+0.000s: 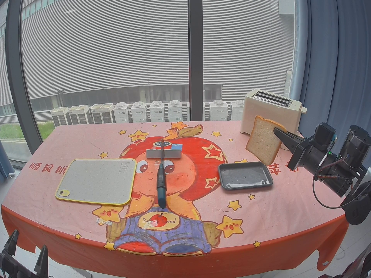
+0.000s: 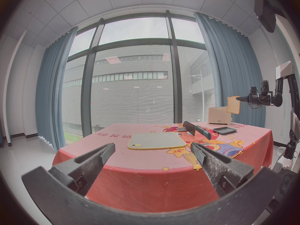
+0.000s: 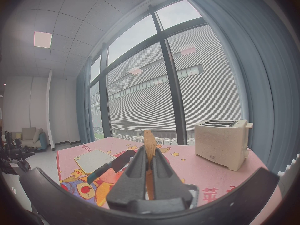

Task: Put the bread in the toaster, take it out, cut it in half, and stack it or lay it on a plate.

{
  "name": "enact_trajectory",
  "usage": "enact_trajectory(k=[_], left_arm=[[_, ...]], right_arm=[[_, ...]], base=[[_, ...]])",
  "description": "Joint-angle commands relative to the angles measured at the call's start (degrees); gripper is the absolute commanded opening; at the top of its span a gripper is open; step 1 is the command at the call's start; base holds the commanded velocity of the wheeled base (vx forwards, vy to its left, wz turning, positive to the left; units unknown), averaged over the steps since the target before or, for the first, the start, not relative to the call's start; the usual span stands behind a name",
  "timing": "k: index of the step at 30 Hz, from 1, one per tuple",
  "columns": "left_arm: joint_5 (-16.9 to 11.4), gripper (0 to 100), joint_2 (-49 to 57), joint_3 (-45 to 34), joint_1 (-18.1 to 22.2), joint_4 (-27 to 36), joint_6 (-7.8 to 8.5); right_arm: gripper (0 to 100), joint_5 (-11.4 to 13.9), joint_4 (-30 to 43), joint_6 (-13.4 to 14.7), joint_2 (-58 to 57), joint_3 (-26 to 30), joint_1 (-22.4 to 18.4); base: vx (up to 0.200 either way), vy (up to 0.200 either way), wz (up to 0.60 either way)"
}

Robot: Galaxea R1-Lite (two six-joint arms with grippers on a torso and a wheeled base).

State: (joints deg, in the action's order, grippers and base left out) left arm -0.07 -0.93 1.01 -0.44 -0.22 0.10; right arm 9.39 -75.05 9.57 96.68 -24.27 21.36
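My right gripper (image 1: 279, 132) is shut on the upper edge of a slice of bread (image 1: 264, 140), which hangs above the table just in front of the cream toaster (image 1: 272, 110). The right wrist view has the bread (image 3: 149, 146) edge-on between the fingers, with the toaster (image 3: 222, 142) beyond it. A dark plate (image 1: 245, 175) lies on the table below the slice. The knife (image 1: 161, 177) rests on a small block at the table's middle, handle toward the front edge. A grey cutting board (image 1: 97, 181) with a yellow rim lies at the left. My left gripper (image 2: 153, 155) is open, low, off the table's front left.
The table wears a pink cartoon cloth (image 1: 185, 209) and stands against a large window. A blue curtain (image 1: 336, 55) hangs close behind the toaster on the right. Bare cloth stretches between the cutting board, the knife and the plate.
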Motion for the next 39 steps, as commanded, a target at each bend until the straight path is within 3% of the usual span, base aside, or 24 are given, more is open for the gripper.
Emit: enact_trajectory(k=[1,39], left_arm=[[0.0,100,0.9,-1.0,0.0,0.0,-0.01],[0.0,100,0.9,-1.0,0.0,0.0,0.08]], right_arm=[[0,0.0,-0.1,0.0,0.2,0.0,0.4],[0,-0.7,0.0,0.2,0.5,0.9,3.1]], base=[[0.0,0.2,0.0],[0.0,0.2,0.0]])
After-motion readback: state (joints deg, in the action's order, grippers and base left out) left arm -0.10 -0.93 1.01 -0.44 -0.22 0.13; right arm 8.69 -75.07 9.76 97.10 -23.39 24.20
